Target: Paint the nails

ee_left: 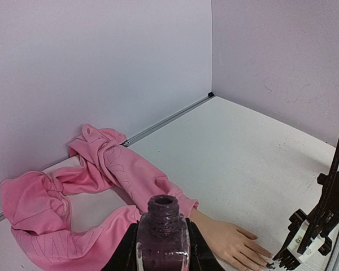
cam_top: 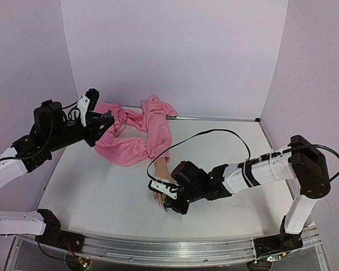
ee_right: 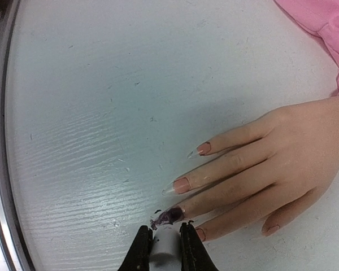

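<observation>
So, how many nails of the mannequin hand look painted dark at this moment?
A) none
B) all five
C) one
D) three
C: the right wrist view shows one dark purple nail, just at the right gripper; the other nails on the mannequin hand are skin-toned.

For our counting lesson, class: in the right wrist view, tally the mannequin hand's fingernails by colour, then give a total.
Skin-toned nails: 4
Dark purple nail: 1
Total: 5
</observation>
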Available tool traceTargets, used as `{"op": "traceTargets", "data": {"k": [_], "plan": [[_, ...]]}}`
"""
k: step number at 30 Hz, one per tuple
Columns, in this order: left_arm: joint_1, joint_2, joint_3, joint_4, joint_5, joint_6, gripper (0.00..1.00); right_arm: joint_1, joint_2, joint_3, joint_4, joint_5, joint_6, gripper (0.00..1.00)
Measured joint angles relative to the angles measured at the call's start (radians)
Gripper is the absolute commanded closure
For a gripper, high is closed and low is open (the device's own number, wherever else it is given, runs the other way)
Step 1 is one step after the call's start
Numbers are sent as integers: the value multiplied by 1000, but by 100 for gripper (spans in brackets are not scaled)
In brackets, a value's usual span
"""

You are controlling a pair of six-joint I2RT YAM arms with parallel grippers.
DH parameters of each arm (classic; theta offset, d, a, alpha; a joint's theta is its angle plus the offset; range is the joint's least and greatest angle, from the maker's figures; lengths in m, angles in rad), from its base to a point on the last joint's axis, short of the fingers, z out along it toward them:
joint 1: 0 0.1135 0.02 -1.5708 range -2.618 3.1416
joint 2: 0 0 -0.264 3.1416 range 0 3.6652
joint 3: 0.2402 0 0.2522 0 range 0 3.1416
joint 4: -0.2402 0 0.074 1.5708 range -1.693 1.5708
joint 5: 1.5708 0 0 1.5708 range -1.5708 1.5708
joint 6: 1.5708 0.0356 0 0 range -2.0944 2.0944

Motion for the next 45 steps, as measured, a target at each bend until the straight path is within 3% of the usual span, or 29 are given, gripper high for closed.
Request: {"op": "traceTargets", "data": {"k": [45], "plan": [[0,0,0,0,0,0,100,25,2,-3,-7,55,0,100]]}}
